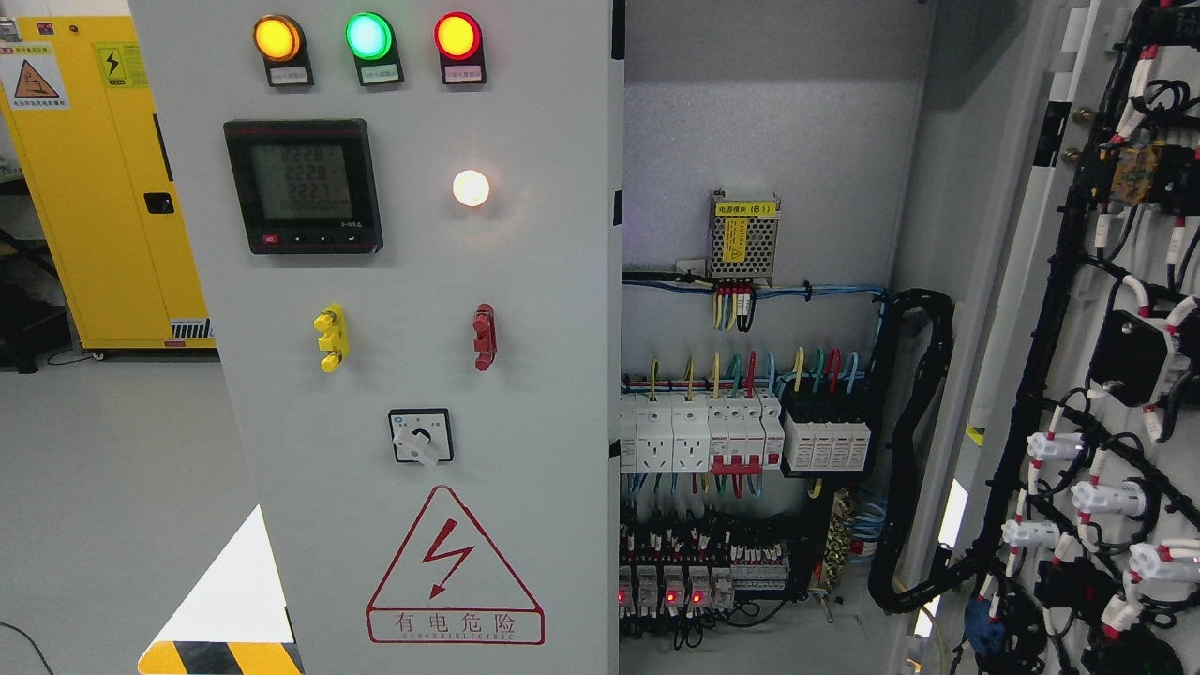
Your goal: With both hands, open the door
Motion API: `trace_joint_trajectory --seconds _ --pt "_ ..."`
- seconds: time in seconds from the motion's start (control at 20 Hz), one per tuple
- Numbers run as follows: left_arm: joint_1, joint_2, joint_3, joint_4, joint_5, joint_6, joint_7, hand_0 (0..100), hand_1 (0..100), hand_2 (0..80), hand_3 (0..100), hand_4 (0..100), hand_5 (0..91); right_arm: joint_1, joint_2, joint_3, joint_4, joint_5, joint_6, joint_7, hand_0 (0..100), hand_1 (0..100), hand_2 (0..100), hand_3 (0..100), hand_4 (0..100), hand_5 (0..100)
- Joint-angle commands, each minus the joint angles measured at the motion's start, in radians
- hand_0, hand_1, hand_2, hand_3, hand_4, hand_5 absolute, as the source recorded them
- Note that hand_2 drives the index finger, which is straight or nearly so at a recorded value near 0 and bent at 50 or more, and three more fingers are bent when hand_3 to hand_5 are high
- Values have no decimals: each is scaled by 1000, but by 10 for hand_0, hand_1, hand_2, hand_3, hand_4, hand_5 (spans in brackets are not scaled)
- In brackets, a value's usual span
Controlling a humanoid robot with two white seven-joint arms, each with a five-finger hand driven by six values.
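A grey electrical cabinet fills the head view. Its left door [525, 375] stands closed and carries three lit indicator lamps [368, 37], a digital meter [303, 186], a yellow handle [331, 338], a red handle [484, 337], a rotary switch [421, 437] and a red lightning warning triangle [455, 572]. The right door [1116, 356] is swung wide open at the right edge, its inner side covered with black wiring. The cabinet interior [759, 422] shows breakers, coloured wires and a power supply. Neither of my hands nor arms shows in the picture.
A yellow safety cabinet [103, 187] stands on the grey floor at the far left. A yellow-and-black striped marking [220, 656] lies on the floor by the cabinet's lower left corner. A thick black cable loop [923, 441] hangs inside by the hinge side.
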Motion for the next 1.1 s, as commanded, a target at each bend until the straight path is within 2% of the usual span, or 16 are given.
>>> trace_joint_trajectory --seconds 0.0,0.2,0.45,0.5,0.6,0.7,0.75,1.05 --pt "52 -220 87 730 -25 -4 0 0 0 0 0 0 0 0 0 -12 0 3 0 0 215 84 0 0 0 0" --pt "55 -290 89 950 -23 -2 3 0 0 0 0 0 0 0 0 -11 0 3 0 0 215 84 0 0 0 0" --pt "75 -319 115 1076 -19 -13 4 0 0 0 0 0 0 0 -1 -11 0 3 0 0 215 84 0 0 0 0" --pt "81 -326 136 1088 -22 -34 18 0 0 0 0 0 0 0 -1 -12 0 3 0 0 215 84 0 0 0 0" --pt "81 -340 155 1104 -23 -94 107 0 0 0 0 0 0 0 -1 -12 0 3 0 0 215 85 0 0 0 0" --pt "81 -346 156 1107 -23 -111 196 0 0 0 0 0 0 0 0 -11 0 3 0 0 214 86 0 0 0 0" --pt "81 -354 156 1107 -23 -111 213 0 0 0 0 0 0 0 0 -11 0 3 0 0 214 86 0 0 0 0" --pt "81 -357 158 1102 -25 -111 215 0 0 0 0 0 0 0 -1 -9 0 3 0 0 214 85 0 0 0 0"
